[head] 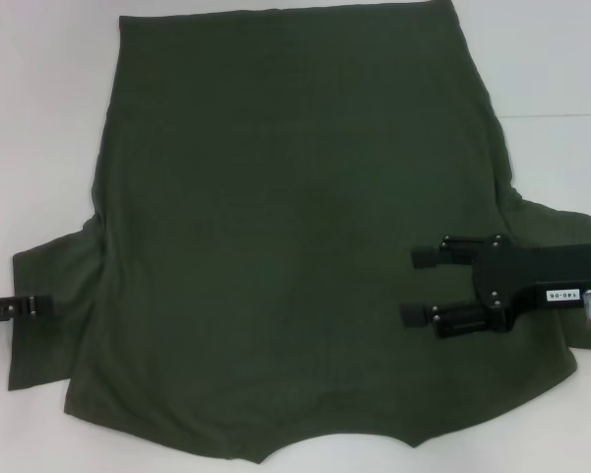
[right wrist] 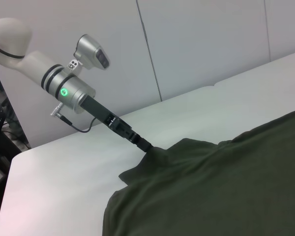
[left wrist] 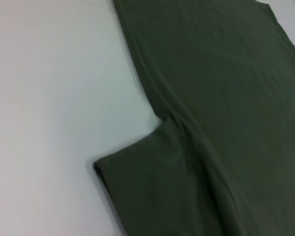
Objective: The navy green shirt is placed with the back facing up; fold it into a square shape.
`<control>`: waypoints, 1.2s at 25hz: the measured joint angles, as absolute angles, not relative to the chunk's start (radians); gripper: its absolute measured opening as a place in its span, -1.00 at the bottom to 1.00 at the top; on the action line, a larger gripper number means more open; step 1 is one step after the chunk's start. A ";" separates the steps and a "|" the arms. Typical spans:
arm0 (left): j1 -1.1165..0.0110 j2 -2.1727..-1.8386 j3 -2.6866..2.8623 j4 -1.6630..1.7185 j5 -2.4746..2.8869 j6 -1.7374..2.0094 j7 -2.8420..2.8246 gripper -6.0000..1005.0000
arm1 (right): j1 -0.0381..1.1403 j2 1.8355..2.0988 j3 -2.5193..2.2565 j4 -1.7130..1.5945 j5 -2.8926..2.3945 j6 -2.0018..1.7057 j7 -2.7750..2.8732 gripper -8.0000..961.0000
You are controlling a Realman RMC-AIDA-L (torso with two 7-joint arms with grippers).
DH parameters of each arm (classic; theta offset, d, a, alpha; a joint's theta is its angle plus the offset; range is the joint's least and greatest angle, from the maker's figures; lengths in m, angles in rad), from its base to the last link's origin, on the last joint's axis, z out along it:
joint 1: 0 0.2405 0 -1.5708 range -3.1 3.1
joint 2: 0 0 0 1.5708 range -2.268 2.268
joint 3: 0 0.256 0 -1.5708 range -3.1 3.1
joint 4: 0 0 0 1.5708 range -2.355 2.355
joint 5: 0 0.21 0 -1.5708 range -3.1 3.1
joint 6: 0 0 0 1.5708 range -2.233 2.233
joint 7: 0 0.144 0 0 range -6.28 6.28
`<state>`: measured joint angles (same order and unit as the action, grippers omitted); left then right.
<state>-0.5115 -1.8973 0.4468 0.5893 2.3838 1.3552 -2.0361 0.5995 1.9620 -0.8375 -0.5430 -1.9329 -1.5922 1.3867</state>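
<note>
The navy green shirt (head: 286, 246) lies spread flat on the white table (head: 39, 99), plain side up, collar end toward me. My left gripper (head: 41, 305) is at the outer edge of the shirt's left sleeve. In the right wrist view the left gripper (right wrist: 146, 145) is open at that sleeve, and the cloth rises to a small peak at its tip. My right gripper (head: 416, 287) stands open over the shirt's right side beside the right sleeve, fingers pointing inward with nothing between them. The left wrist view shows the sleeve (left wrist: 137, 172) and the shirt's side, but no fingers.
Bare white tabletop (left wrist: 49, 98) stretches out to the left of the shirt. A pale panelled wall (right wrist: 196, 44) stands behind the table's far edge. The shirt's collar edge reaches the near edge of the head view.
</note>
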 joint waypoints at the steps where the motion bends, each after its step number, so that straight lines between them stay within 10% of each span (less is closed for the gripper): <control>1: -0.512 -1.898 0.450 0.589 2.384 1.351 -2.036 0.79 | 0.600 1.962 -0.838 -0.543 -1.933 -1.592 1.387 0.96; 30: -0.535 -1.905 0.473 0.542 2.384 1.325 -2.026 0.77 | 0.605 1.957 -0.834 -0.543 -1.933 -1.592 1.388 0.96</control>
<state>-0.5354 -1.9050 0.4725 0.5415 2.3838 1.3251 -2.0255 0.6055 1.9573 -0.8345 -0.5430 -1.9328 -1.5922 1.3883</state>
